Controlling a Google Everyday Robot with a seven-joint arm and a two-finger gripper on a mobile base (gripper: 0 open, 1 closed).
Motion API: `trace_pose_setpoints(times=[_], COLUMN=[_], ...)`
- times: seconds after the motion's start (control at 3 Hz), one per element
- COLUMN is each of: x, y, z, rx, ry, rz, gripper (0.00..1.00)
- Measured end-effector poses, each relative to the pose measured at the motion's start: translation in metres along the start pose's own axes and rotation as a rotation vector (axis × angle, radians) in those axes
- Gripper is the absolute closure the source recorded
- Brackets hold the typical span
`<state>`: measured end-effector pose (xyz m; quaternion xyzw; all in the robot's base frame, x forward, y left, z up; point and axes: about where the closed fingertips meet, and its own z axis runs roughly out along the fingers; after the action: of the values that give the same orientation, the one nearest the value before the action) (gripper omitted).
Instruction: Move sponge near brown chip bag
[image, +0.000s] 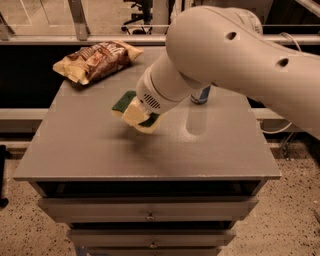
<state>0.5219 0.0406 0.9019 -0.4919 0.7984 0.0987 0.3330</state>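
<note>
The sponge (123, 102), dark green on top, is held in my gripper (139, 118) above the middle of the grey table (85, 150). Its shadow lies on the tabletop just below it. The pale yellow fingers (134, 113) are closed around the sponge's middle and hide part of it. The brown chip bag (96, 60) lies crinkled at the table's back left corner, some way behind and left of the sponge. My large white arm (235, 55) reaches in from the right.
A blue-silver drink can (201, 95) stands at the back right of the table, mostly hidden behind the arm. Drawers (150, 210) sit under the tabletop. A dark shelf and metal rails run behind the table.
</note>
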Motion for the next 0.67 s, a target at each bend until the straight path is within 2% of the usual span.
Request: trace_pose_setpoints(times=[0.67], x=[-0.086], y=[-0.044], z=[0.064], rx=[0.017], ry=[-0.069], rz=[-0.044], gripper=[1.00])
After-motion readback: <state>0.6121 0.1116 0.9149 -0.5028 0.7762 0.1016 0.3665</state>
